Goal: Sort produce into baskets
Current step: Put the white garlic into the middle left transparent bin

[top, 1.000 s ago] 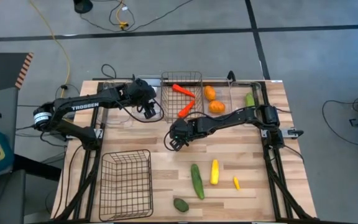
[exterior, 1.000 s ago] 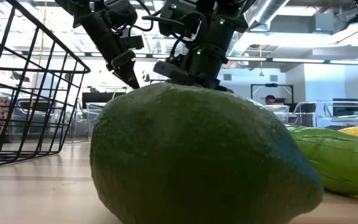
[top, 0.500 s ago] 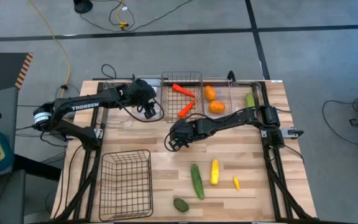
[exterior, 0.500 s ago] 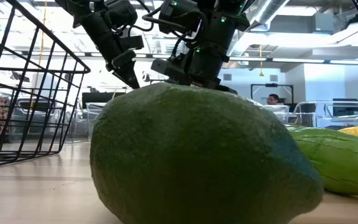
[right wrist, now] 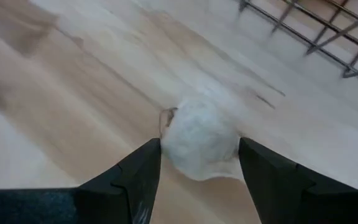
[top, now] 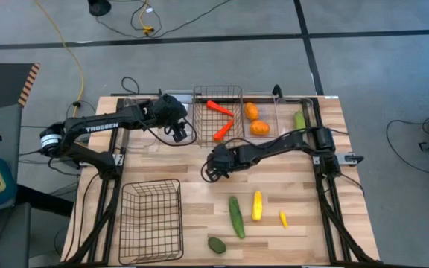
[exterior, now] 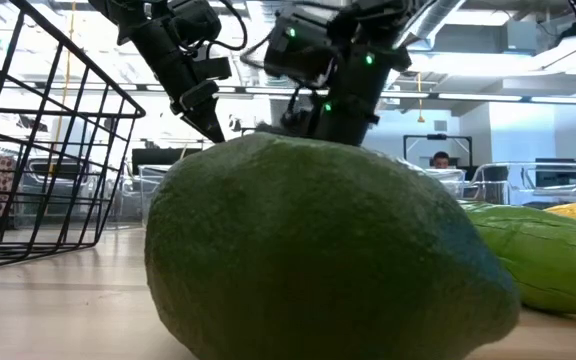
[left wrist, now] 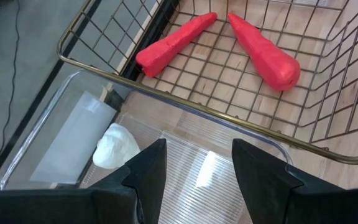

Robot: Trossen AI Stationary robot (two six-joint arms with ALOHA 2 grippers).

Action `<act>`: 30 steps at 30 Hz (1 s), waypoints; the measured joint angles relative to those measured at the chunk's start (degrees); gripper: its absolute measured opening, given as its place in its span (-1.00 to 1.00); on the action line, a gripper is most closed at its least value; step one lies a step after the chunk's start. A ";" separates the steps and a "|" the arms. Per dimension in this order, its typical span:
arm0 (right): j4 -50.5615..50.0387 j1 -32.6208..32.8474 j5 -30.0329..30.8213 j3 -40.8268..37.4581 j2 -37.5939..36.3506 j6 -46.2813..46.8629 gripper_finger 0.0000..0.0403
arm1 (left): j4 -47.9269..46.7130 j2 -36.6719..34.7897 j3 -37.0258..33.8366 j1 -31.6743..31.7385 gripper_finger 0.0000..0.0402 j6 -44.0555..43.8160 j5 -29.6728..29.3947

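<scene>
My right gripper (top: pixel 213 171) is at mid-table, part open around a white garlic (right wrist: pixel 199 147); in the high view the gripper hides the garlic. My left gripper (top: pixel 179 134) hangs open and empty over a clear bin (left wrist: pixel 73 134) that holds another white garlic (left wrist: pixel 115 147). Beside that bin, two red-orange carrots (top: pixel 220 119) lie in the small mesh basket (top: pixel 196 112). Two orange fruits (top: pixel 255 119) and a cucumber (top: pixel 299 119) lie in clear bins at the far right. A cucumber (top: pixel 235 216), a yellow squash (top: pixel 257 205), a tiny yellow piece (top: pixel 283 219) and an avocado (top: pixel 217 245) lie on the near part of the table. My right gripper has the garlic's two opposite sides (right wrist: pixel 166 149) between its two open fingers, not yet pinched. The fingers come down at it from above, slanting. I cannot tell whether the garlic is clear of the wooden table.
The larger mesh basket (top: pixel 151 221) stands at the near left. In the low view the avocado (exterior: pixel 318 250) fills the foreground, with the cucumber (exterior: pixel 548 255) to its right. Bare wood lies between the grippers and the near produce.
My right gripper has come down a little, and in the low view it has tipped.
</scene>
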 joint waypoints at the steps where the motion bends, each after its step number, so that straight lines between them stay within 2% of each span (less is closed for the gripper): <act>1: 0.70 0.00 0.49 -0.43 0.08 -0.01 0.22 | 0.00 0.02 0.00 0.01 -0.15 0.00 -0.01; 9: 4.52 0.00 0.83 -3.23 -0.13 -0.05 0.19 | 0.01 0.02 0.00 0.01 -0.15 0.01 -0.02; 22: 7.36 -0.08 0.86 -3.26 -0.11 -1.56 -0.34 | 0.02 0.02 0.00 0.01 -0.15 0.02 -0.11; 30: 15.20 0.13 -1.59 -3.33 -0.08 -3.97 -0.35 | 0.00 -2.66 0.00 -0.03 -0.15 2.75 -0.52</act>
